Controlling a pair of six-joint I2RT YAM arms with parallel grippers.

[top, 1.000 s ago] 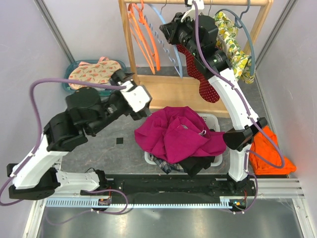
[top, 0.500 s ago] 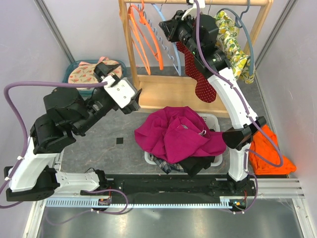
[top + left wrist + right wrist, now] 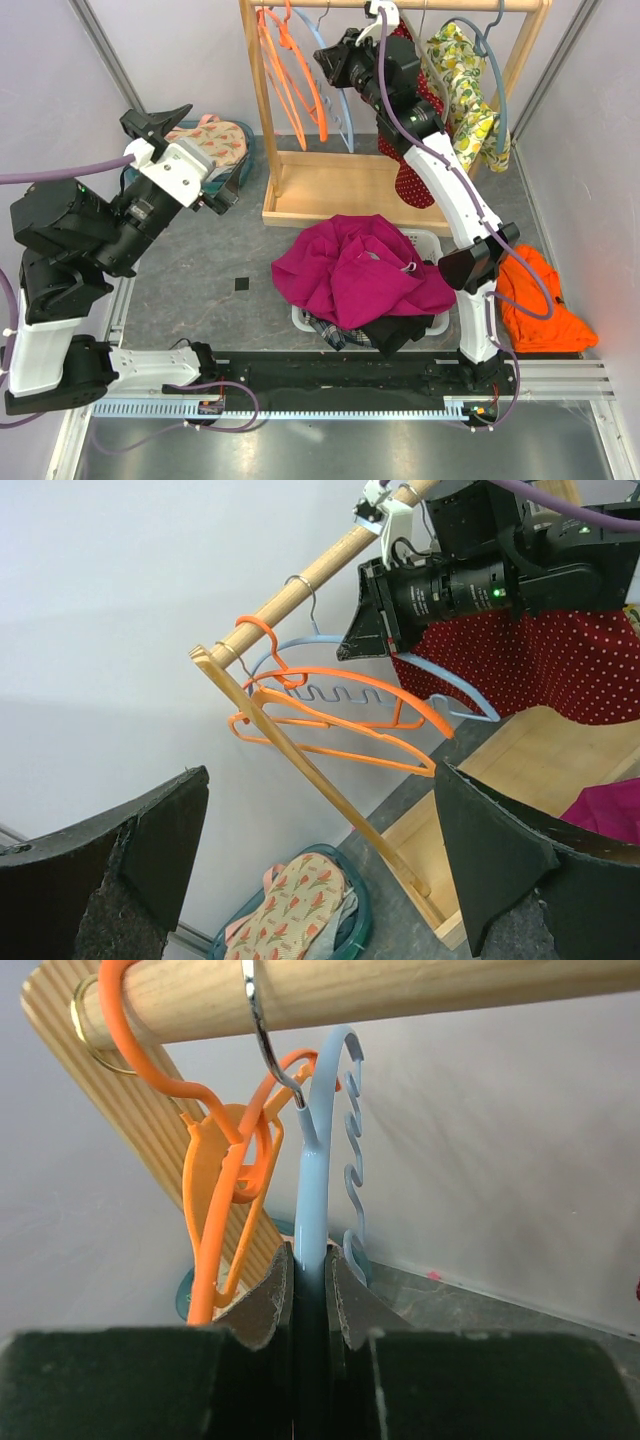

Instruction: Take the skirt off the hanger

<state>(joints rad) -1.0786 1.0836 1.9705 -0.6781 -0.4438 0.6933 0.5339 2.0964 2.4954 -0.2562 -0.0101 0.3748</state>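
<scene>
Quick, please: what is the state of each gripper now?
Left gripper: open, holding nothing.
Right gripper: shut on the light blue hanger.

Bright, even, diffuse light from above — shadows on the table (image 3: 200, 290) fall faint and soft. The wooden rail (image 3: 400, 990) is sharp in the wrist views — the close fingers (image 3: 500, 860) look dark, slightly soft.
</scene>
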